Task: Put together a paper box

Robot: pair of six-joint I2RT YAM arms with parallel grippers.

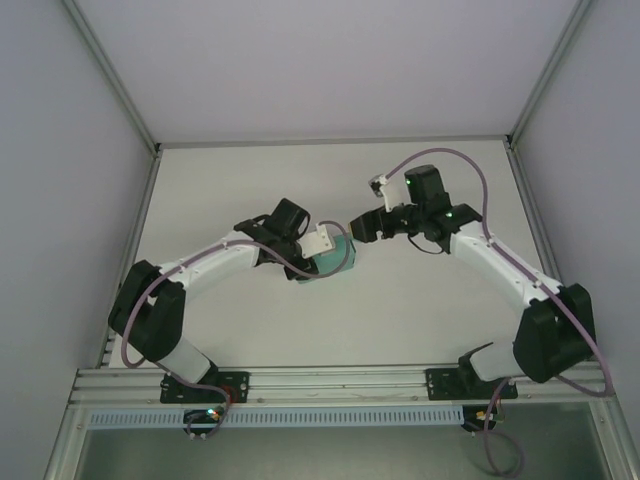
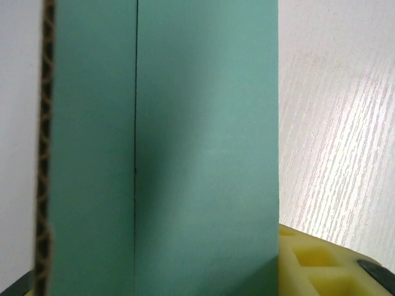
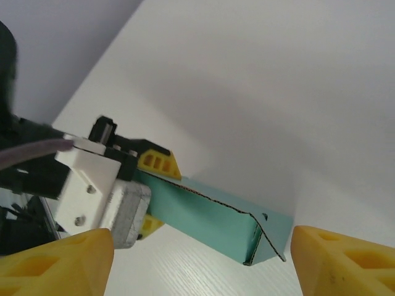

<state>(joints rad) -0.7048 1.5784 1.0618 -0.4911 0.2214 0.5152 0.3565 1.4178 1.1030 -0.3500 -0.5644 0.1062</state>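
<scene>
The paper box [image 1: 337, 257] is teal card folded into a long narrow shape and held above the table. My left gripper [image 1: 312, 258] is shut on its left end. In the left wrist view the box's flat face [image 2: 203, 148] runs up the frame, with one yellow finger [image 2: 324, 265] against its right side. In the right wrist view the box [image 3: 210, 216] points toward the camera, and its near end flap [image 3: 271, 237] stands ajar. My right gripper [image 3: 200, 271] is open, its yellow fingertips [image 3: 58, 265] wide on either side of that end and not touching it. In the top view the right gripper [image 1: 360, 226] sits just right of the box.
The white table [image 1: 400, 300] is enclosed by pale walls, with a metal frame rail [image 1: 340, 382] along the near edge. Both arms reach in toward the middle, and their cables loop above them.
</scene>
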